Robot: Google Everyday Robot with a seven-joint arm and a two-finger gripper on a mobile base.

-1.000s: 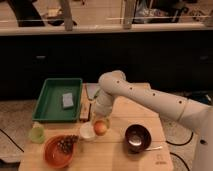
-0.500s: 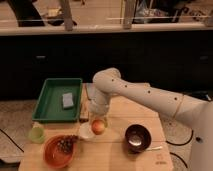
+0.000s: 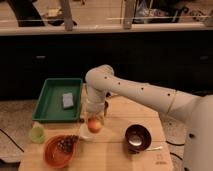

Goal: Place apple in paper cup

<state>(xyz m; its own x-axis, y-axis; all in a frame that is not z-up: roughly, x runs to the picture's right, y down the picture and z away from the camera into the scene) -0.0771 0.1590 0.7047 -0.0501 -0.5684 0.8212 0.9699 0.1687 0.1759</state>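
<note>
The apple (image 3: 94, 125), small and orange-red, hangs well above the wooden table (image 3: 115, 159) between the fingers of my gripper (image 3: 94, 122). The gripper points down at a slight tilt from the white arm that reaches in from the right. The white paper cup (image 3: 84, 133) stands right beside the apple on its left and lower side. The apple overlaps the cup's right rim and hides part of it. The apple is over the cup's edge, not inside the cup.
A green tray (image 3: 51, 105) with a grey sponge (image 3: 68, 100) lies at the back left. A pale green cup (image 3: 36, 134) and an orange bowl of dark bits (image 3: 59, 150) stand at the front left. A dark bowl (image 3: 137, 137) stands to the right.
The arm has swung left, and the gripper has carried the apple a little to the left, closer to the white paper cup.
</note>
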